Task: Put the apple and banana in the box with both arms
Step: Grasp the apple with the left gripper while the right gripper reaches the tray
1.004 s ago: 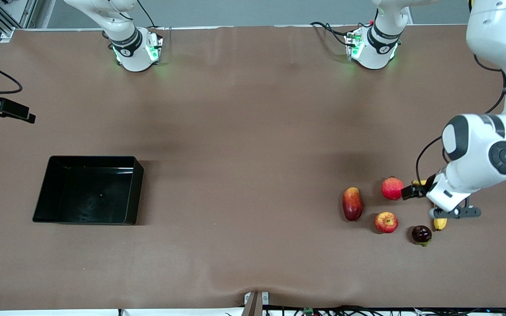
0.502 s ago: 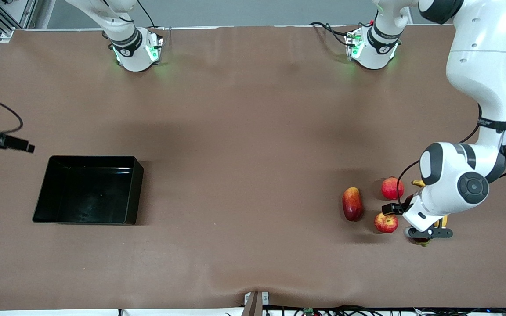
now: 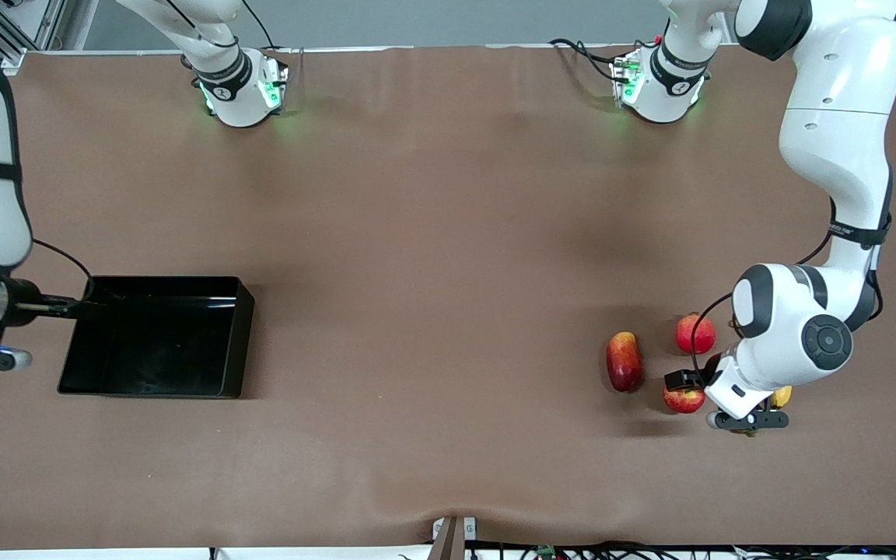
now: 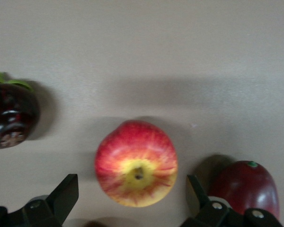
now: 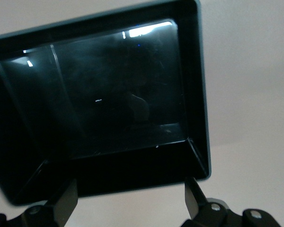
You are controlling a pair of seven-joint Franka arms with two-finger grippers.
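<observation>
The apple (image 3: 680, 401) (image 4: 136, 169), red with yellow streaks, lies stem pit up among the fruit at the left arm's end of the table. My left gripper (image 3: 687, 389) (image 4: 131, 189) hangs open just over it, a finger on either side and not touching. Only a yellow tip of the banana (image 3: 781, 397) shows from under the left arm. The black box (image 3: 242, 334) (image 5: 199, 94) stands empty toward the right arm's end. My right gripper (image 3: 84, 303) (image 5: 130, 189) is open at the box's corner, holding nothing.
A red-orange mango (image 3: 624, 361) (image 4: 248, 187) lies beside the apple, toward the right arm's end. A pinkish-red ball (image 3: 694, 334) sits farther from the front camera. A dark purple fruit with a green cap (image 4: 9, 116) lies at the apple's flank toward the left arm's end.
The left arm swung from beside the pinkish ball toward the front camera and now has its gripper over the apple. The right arm came in from the table's end to the box's corner.
</observation>
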